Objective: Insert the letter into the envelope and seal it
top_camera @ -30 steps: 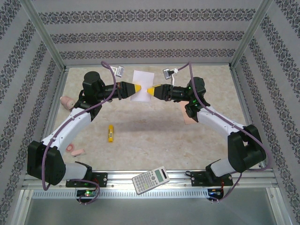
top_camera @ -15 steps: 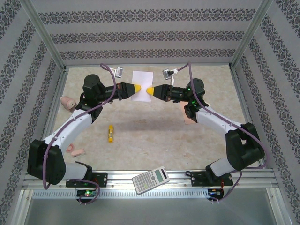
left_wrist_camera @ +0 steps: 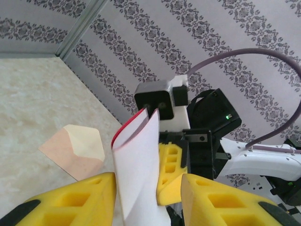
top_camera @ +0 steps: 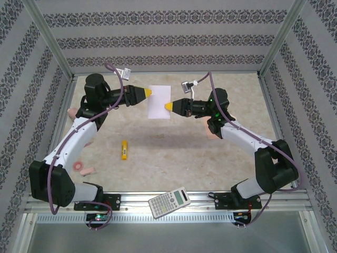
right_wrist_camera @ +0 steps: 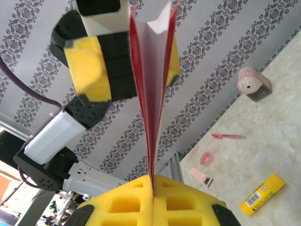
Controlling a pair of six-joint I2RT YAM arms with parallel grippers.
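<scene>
— Top external: the thin white red-bordered paper letter (top_camera: pixel 159 101) hangs folded above the table (top_camera: pixel 184 153) towards twelve o'clock. The right end effector (top_camera: pixel 169 107) is clamped on its three o'clock edge.
— The left end effector (top_camera: pixel 149 93) gapes loose around the nine o'clock edge. The sheet looks light and floppy, so I'd pinch both leaves together.

— Colour of the letter (top_camera: pixel 159 101)?
— White, red along the edges. Pale peach for the envelope (left_wrist_camera: pixel 75 150), yellow for the left gripper's fingers (left_wrist_camera: pixel 70 200), grey damask stripes on the walls (top_camera: pixel 168 42).
</scene>
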